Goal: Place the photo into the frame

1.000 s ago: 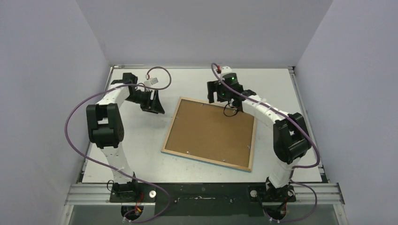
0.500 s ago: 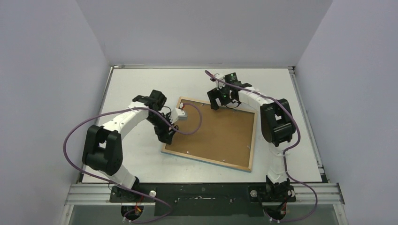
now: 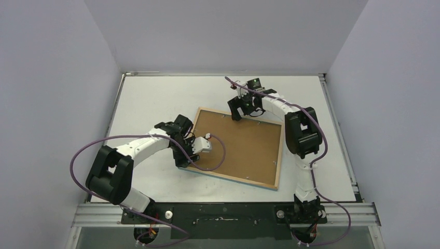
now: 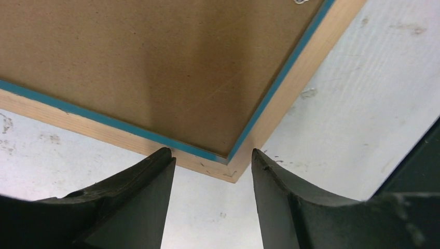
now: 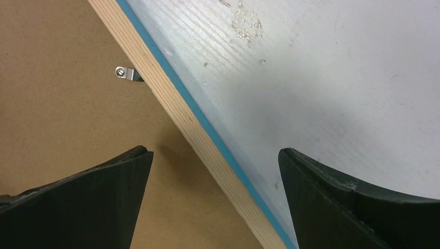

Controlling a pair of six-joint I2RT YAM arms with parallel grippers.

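Left claw (image 4: 210, 155) and right claw (image 5: 215, 153), open, straddle the frame (image 3: 279, 155) rim.

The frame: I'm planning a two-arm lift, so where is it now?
Top view: the frame lies reverse side up on the table, right of centre; the left pincer brackets its near-left corner and the right pincer hangs over its far edge.

Frame (image 3: 279, 155) near-left corner partly hidden behind left end effector (image 3: 181, 161) in top view; wrist views crop frame.
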